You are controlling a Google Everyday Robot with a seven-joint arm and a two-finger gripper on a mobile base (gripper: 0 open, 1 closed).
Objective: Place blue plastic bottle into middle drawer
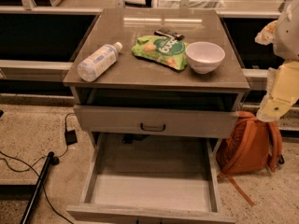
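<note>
The blue plastic bottle (98,60) lies on its side at the left front corner of the cabinet top (140,71), with its white cap pointing back and to the right. The middle drawer (152,190) is pulled wide open at the bottom, and its pale plank floor is bare. My arm (280,92) comes in at the right edge. My gripper (265,32) hangs to the right of the cabinet top well above bowl height, far from the bottle and holding nothing that I can see.
A green snack bag (160,51), a white bowl (205,56) and a dark wrapper (169,33) lie on the cabinet top. The drawer above, with a dark curved handle (153,127), is nearly shut. An orange backpack (250,143) leans at the right. Cables and a black pole (39,181) lie on the floor at the left.
</note>
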